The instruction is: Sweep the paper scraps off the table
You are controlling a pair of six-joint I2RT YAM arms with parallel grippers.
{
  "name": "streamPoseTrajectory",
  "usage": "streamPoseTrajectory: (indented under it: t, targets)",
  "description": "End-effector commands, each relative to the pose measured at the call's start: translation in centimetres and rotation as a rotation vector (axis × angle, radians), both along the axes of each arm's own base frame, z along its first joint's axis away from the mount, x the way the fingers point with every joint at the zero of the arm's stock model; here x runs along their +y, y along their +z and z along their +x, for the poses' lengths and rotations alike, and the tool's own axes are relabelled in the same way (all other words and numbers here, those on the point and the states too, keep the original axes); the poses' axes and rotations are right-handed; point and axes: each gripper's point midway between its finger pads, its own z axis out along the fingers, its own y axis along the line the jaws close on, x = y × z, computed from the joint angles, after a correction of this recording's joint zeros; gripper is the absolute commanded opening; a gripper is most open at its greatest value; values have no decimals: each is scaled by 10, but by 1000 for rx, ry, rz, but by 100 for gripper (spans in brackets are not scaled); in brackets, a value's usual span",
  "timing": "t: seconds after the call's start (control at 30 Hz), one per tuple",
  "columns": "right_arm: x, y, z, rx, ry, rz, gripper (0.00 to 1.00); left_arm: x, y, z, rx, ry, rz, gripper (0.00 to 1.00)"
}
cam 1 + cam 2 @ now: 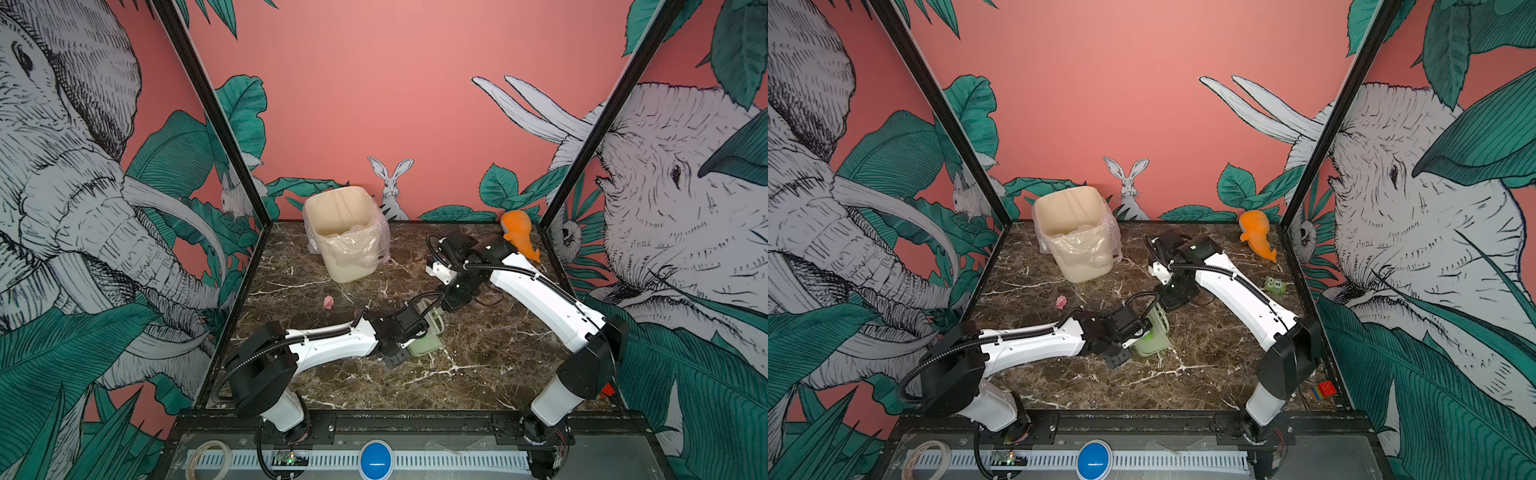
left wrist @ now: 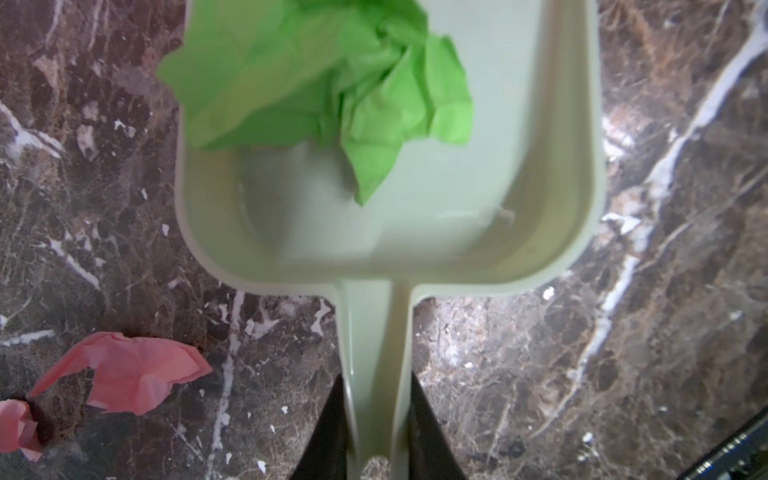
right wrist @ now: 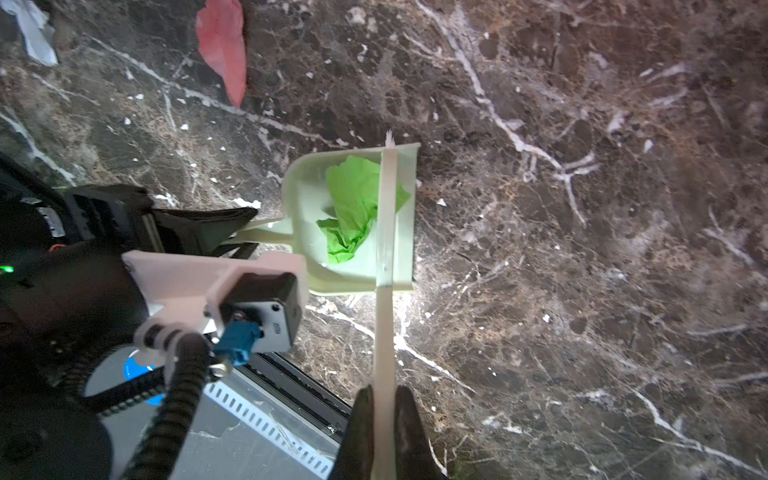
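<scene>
Table (image 2: 623, 353): marble.
Green scrap (image 2: 332, 83): inside dustpan (image 2: 561, 187).
Pink scrap (image 2: 133, 374): outside, beside its handle.
Left gripper (image 2: 376, 432): clamps dustpan handle.
Right gripper (image 3: 384, 432): clamps brush (image 3: 384, 340) handle.

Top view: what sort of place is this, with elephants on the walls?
Likely a robot test booth: a marble-pattern table inside a black frame, mural panels around it, a left arm holding a dustpan, a right arm holding a brush.

Pale green dustpan (image 2: 415, 241), bright green and pink paper scraps (image 2: 324, 75), dark brown white-veined table (image 2: 665, 332)
</scene>
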Motion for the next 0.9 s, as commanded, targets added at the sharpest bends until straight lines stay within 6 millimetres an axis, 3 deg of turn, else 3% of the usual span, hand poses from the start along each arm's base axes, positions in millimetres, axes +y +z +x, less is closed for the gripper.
streamPoseTrajectory:
  t: [0.0, 0.23, 0.4, 0.63, 0.87]
  targets:
    - [-17, 6, -2, -11, -1, -51, 0, 7, -2, -3, 6, 13, 16, 4]
    - [-33, 9, 6, -37, -30, -81, 0, 7, -1, -3, -1, 16, 6, 4]
    - [-41, -23, 18, -11, -28, -176, 0, 5, -6, -4, 11, 11, 9, 4]
    - [-18, -47, 33, 12, 2, -187, 0, 5, -6, -3, 12, 8, 14, 4]
    - [22, -35, 14, 51, 59, -68, 0, 6, -5, -3, 12, 11, 19, 3]
